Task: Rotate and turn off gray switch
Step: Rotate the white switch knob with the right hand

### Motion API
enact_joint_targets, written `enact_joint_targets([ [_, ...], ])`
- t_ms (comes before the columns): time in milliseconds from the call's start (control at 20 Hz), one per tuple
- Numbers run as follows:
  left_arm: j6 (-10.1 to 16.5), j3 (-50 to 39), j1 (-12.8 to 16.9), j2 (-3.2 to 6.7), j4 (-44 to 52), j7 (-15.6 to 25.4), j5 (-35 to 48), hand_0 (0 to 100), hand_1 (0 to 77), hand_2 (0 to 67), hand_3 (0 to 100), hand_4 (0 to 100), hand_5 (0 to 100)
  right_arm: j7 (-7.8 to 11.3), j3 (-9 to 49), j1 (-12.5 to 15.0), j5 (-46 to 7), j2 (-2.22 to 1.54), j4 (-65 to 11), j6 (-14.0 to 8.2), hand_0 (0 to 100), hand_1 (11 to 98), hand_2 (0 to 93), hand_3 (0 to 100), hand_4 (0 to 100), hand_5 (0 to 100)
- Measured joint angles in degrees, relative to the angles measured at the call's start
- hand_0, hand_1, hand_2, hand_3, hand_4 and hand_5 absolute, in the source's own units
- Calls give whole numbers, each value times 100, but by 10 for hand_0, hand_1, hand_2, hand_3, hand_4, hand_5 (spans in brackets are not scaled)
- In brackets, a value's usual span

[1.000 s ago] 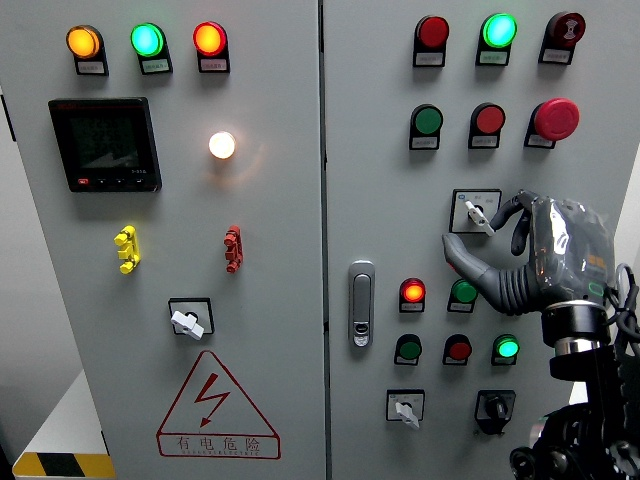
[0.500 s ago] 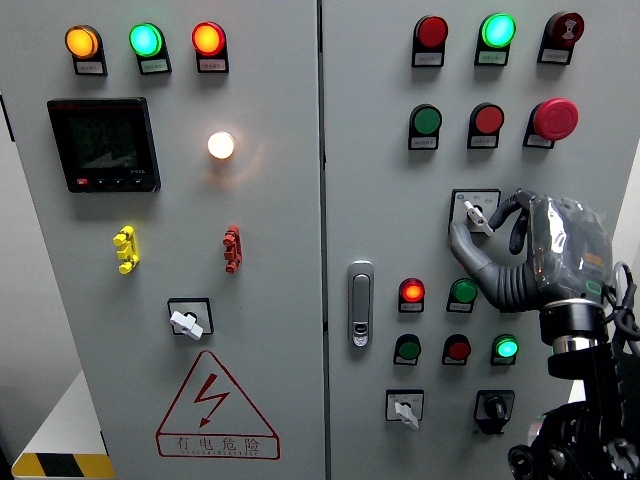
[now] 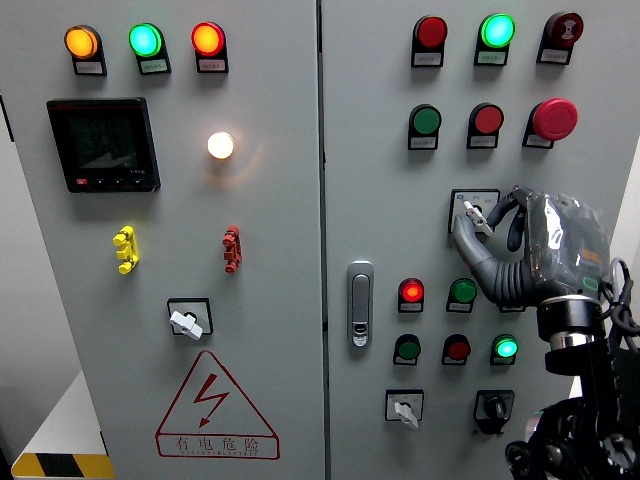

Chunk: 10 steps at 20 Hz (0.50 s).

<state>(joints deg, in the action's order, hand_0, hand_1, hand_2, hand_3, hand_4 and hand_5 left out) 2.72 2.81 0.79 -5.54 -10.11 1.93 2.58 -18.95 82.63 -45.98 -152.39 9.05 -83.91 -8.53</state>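
I had the cabinet (image 3: pixel 250 300) filling my view, its right door (image 3: pixel 380 200) carrying the gray switch (image 3: pixel 474 213) mid-height, above a lit red lamp (image 3: pixel 411 292). My right hand (image 3: pixel 520 250) reached up from the lower right, thumb and forefinger pinched on that switch's lever.

You see the right hand (image 3: pixel 530 250) as dark grey, ribbed, segmented fingers (image 3: pixel 490 275) under a glossy translucent grey back shell. Below it sits a polished silver metal wrist ring (image 3: pixel 568 338), then a black forearm with black cables (image 3: pixel 620 300) looping alongside.
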Motion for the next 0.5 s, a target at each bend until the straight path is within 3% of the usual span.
enact_joint_targets([
  [500, 2, 0, 0, 0, 0, 0, -1, 0, 0, 104, 212, 129, 128, -4, 7, -7, -10, 7, 7, -7, 345, 363, 723, 991, 1000, 1000],
])
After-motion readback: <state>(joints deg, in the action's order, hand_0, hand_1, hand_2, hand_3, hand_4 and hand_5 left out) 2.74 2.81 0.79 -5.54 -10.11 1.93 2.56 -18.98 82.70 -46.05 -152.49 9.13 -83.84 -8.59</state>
